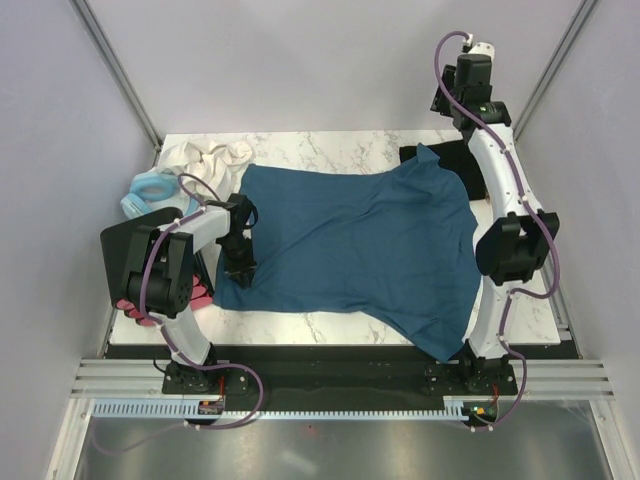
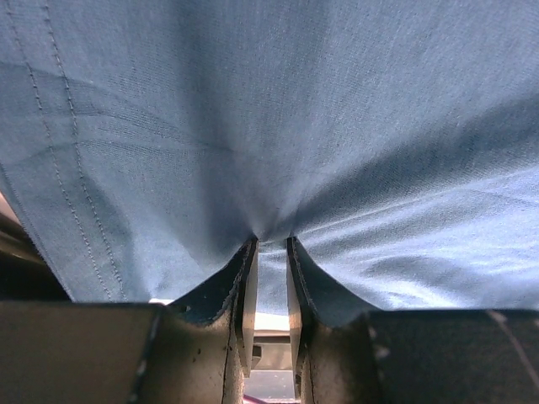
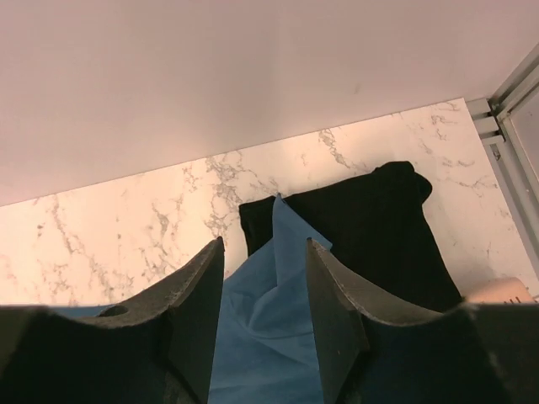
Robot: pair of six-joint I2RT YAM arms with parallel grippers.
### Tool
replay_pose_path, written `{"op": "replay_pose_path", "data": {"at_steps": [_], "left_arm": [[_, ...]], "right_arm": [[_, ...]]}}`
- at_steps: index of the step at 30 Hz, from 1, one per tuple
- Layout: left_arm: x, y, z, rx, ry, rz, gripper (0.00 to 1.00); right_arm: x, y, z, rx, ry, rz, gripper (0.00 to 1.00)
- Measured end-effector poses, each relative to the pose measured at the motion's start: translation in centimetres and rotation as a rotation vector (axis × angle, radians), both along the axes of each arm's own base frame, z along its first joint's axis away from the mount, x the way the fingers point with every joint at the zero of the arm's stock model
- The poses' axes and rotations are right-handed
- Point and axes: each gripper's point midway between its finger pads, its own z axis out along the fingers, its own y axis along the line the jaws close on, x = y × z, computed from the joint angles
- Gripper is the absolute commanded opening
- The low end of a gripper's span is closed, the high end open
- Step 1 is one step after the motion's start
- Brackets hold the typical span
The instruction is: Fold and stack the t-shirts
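Observation:
The dark teal t-shirt (image 1: 350, 245) lies spread across the marble table, one corner hanging over the front edge at the right. The black t-shirt (image 1: 420, 155) lies folded at the back right, partly under the teal one. My left gripper (image 1: 240, 262) sits on the teal shirt's left edge. In the left wrist view it (image 2: 271, 240) is slightly open, its fingertips at the teal cloth (image 2: 337, 126). My right gripper (image 1: 450, 100) is raised at the back right. In the right wrist view it (image 3: 265, 244) is open above a teal shirt corner (image 3: 269, 295) and the black shirt (image 3: 370, 227).
A heap of white cloth (image 1: 205, 155) and a pale blue ring-shaped item (image 1: 150, 190) lie at the back left. Something pink (image 1: 135, 310) lies by the left arm's base. Walls close in the table (image 1: 330, 145) at the back and on both sides.

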Motion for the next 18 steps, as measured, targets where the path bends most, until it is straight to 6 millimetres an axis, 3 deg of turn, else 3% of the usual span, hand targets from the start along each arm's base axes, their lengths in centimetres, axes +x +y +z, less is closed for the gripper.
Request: {"op": "replay_pose_path", "data": {"at_steps": [3, 6, 13, 16, 18], "left_arm": [[-0.2, 0.1, 0.0, 0.005, 0.006, 0.000, 0.27], [-0.4, 0.5, 0.1, 0.022, 0.004, 0.000, 0.27], [-1.4, 1.5, 0.3, 0.075, 0.021, -0.003, 0.27], [-0.7, 1.6, 1.4, 0.080, -0.017, -0.001, 0.28], [0.8, 1.2, 3.2, 0.063, -0.090, 0.006, 0.28]], "right_arm": [[-1.3, 0.3, 1.4, 0.016, -0.008, 0.017, 0.50], [-3.4, 0.5, 1.1, 0.026, 0.036, 0.032, 0.49], [-13.0, -0.1, -3.2, 0.038, 0.219, 0.035, 0.50], [-16.5, 0.1, -3.6, 0.051, 0.254, 0.055, 0.49], [-18.3, 0.7, -3.4, 0.072, 0.250, 0.077, 0.49]]}}
